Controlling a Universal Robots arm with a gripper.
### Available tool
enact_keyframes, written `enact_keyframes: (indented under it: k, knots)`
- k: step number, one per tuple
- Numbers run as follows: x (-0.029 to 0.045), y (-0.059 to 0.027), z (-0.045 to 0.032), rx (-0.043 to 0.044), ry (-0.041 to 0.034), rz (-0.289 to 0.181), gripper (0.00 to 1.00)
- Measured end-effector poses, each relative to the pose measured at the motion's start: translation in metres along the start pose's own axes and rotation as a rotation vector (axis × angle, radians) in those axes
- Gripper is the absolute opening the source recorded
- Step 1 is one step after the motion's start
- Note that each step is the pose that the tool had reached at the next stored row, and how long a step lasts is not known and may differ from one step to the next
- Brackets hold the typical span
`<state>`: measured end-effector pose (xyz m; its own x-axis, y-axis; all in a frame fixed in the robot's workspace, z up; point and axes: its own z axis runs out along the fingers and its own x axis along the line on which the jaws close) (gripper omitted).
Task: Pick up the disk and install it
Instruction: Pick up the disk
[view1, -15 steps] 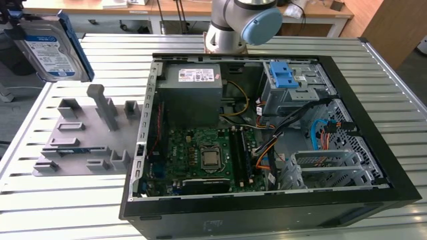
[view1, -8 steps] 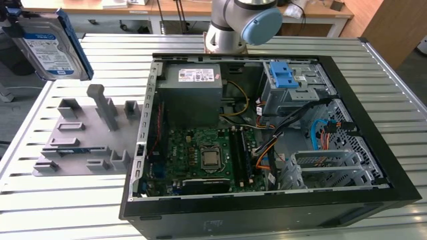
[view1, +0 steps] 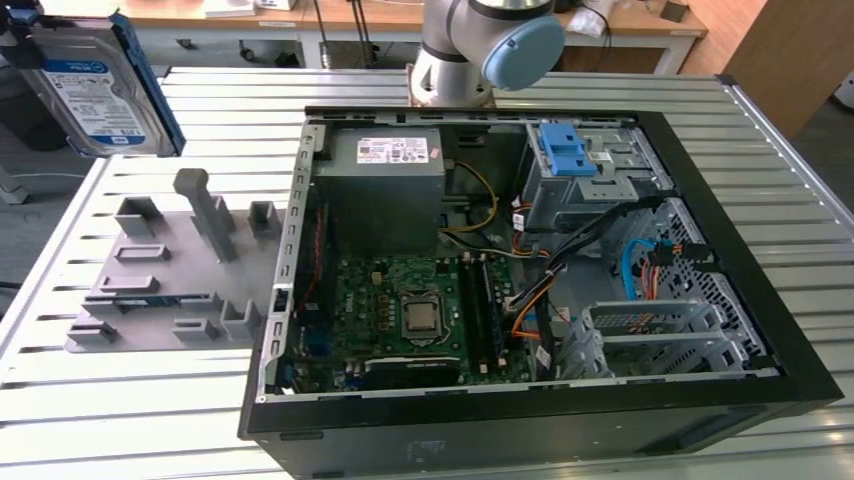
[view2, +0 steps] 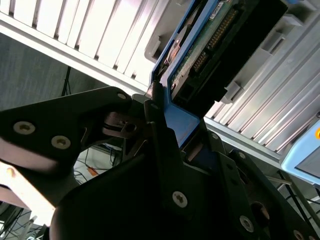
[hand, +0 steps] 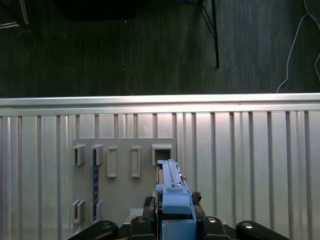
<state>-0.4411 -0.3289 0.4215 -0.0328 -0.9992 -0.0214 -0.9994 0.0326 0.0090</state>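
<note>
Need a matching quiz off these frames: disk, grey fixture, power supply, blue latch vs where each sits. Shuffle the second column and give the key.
Things:
1. disk
2. grey fixture
3. power supply box
4. light-blue latch

Places:
A. on the slatted table, on the exterior view's left of the open case
B. on the drive cage inside the case
C. clamped in the gripper, in the air, clear of the fixture
D. inside the case, next to the motherboard

Pairs: 1-C, 2-A, 3-D, 4-B
</note>
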Motion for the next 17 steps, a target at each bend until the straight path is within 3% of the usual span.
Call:
enact_keyframes:
  k: [17]
  knots:
    - [-0.0006, 0.0002, -0.0154, 0.0001, 0.0000, 0.000, 0.36]
